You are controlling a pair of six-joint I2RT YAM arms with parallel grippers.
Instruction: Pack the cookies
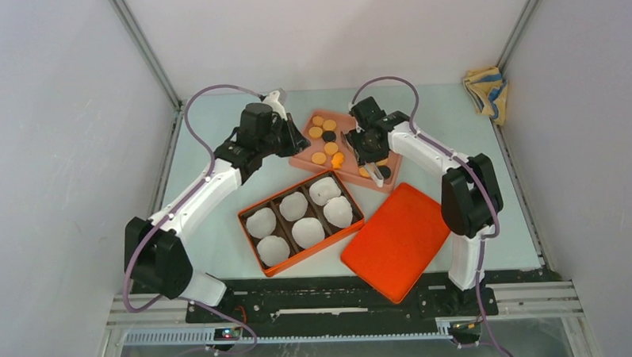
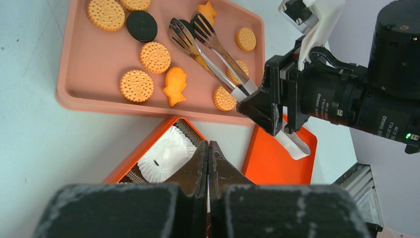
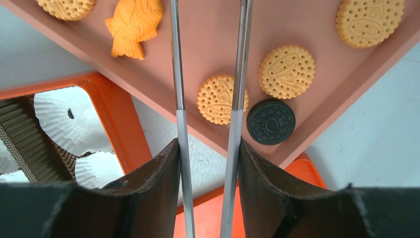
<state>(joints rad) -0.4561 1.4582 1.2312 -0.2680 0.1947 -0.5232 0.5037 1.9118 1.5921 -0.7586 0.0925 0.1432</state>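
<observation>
Orange round cookies (image 1: 317, 132) and a few black ones lie on a pink tray (image 1: 300, 159). In the left wrist view I see round cookies (image 2: 155, 57), a black cookie (image 2: 141, 26) and a fish-shaped one (image 2: 175, 85). My right gripper (image 1: 359, 141) is part open around metal tongs (image 2: 213, 49), whose tips are spread over the tray with nothing between them. In the right wrist view the gripper (image 3: 209, 148) presses the tong arms (image 3: 178, 99) above a round cookie (image 3: 218, 99), beside a black cookie (image 3: 270, 122). My left gripper (image 2: 208, 148) is shut and empty, by the tray's left edge (image 1: 299, 139).
An orange box (image 1: 251, 220) with several white paper cups (image 1: 307, 231) sits in front of the tray. Its orange lid (image 1: 398, 239) lies to the right. A folded cloth (image 1: 486, 93) lies in the back right corner. Grey walls close in both sides.
</observation>
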